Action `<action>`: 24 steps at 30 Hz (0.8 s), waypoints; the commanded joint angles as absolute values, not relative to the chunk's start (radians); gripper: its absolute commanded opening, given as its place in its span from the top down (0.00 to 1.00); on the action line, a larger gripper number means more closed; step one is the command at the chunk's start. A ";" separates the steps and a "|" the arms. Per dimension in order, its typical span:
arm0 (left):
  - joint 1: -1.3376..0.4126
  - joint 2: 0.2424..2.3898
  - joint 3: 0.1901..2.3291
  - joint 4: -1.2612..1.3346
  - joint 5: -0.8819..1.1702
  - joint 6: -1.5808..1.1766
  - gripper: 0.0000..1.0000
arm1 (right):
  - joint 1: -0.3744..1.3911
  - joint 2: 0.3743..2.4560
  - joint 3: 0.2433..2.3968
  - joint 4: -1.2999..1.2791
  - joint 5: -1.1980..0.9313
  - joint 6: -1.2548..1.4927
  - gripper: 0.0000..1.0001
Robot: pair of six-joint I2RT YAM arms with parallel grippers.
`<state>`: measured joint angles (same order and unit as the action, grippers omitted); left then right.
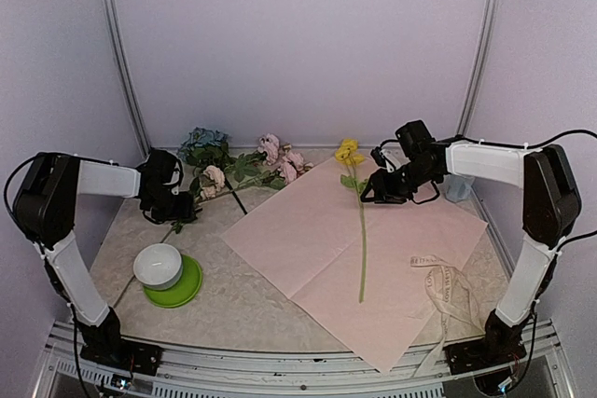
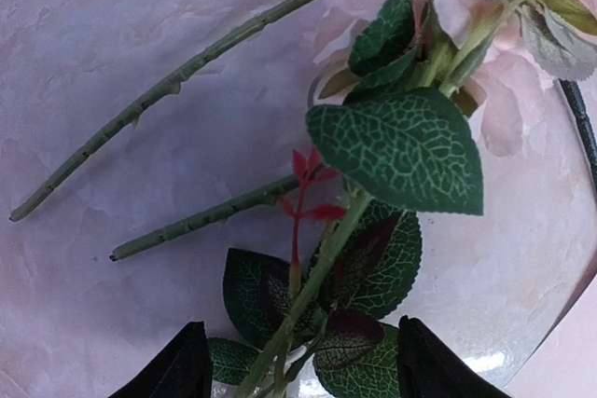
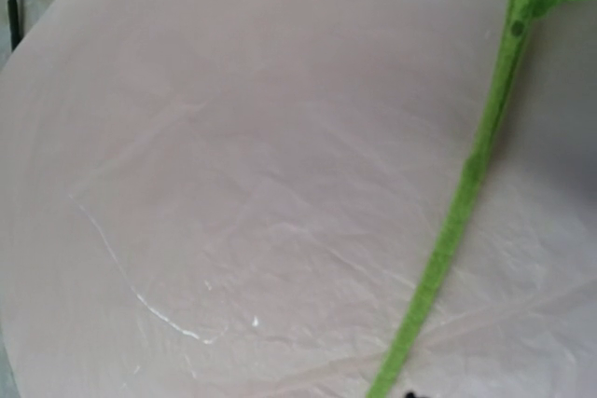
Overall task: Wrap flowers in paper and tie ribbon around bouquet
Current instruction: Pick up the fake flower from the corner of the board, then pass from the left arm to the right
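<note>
Two risks I see from here. First, the left tool [image 2: 300, 372] hangs with its jaws wide apart on both sides of a rose stem [image 2: 317, 277], low among the leaves [image 2: 403, 148]. If it closes there, I think it may catch a leaf together with the stalk, and then the rose can turn or slip when it is lifted. Two bare stalks [image 2: 168, 89] lie just beside, so a lift could drag them too. Second, the right tool [image 1: 369, 196] is above the yellow flower [image 1: 348, 152], near its head. I cannot tell whether its jaws are wide or narrow, because its own camera shows almost nothing of the fingers. The paper [image 1: 359, 249] is thin. A tool that comes too low could wrinkle or push it, and the yellow stalk could roll out of place.

The flowers [image 1: 244, 167] are not yet together. The yellow one lies alone on the paper, head far, stalk pointing near. The pink roses [image 1: 280, 157] and the blue hydrangea [image 1: 203, 144] lie in a loose heap on the bare surface [image 1: 252, 300] at the far left, off the sheet. The ribbon [image 1: 448, 284] lies crumpled at the near right, touching the paper's edge. Wrapping and tying are not yet begun.
</note>
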<state>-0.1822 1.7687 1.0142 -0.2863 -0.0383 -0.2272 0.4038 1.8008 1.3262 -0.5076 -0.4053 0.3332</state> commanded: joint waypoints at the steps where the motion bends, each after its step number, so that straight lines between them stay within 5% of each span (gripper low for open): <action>1: -0.179 1.826 1.010 -0.290 -0.052 -0.213 0.38 | 0.413 1.802 1.325 -0.518 -0.409 0.318 0.53; 4: -0.181 1.857 1.012 -0.275 -0.031 -0.210 0.53 | 0.414 1.805 1.330 -0.522 -0.411 0.315 0.53; 10: -0.181 1.845 0.990 -0.250 -0.085 -0.209 1.00 | 0.417 1.792 1.330 -0.528 -0.411 0.306 0.53; 16: -0.198 1.722 0.969 -0.237 -0.178 -0.187 1.00 | 0.419 1.784 1.339 -0.534 -0.411 0.301 0.53; 24: -0.308 1.528 0.965 -0.197 -0.575 -0.119 1.00 | 0.419 1.768 1.347 -0.548 -0.400 0.292 0.53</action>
<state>-0.2543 1.6207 0.9672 -0.2508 -0.3187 -0.1684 0.4103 1.8008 1.3266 -0.5278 -0.4057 0.3061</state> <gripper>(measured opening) 0.035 0.472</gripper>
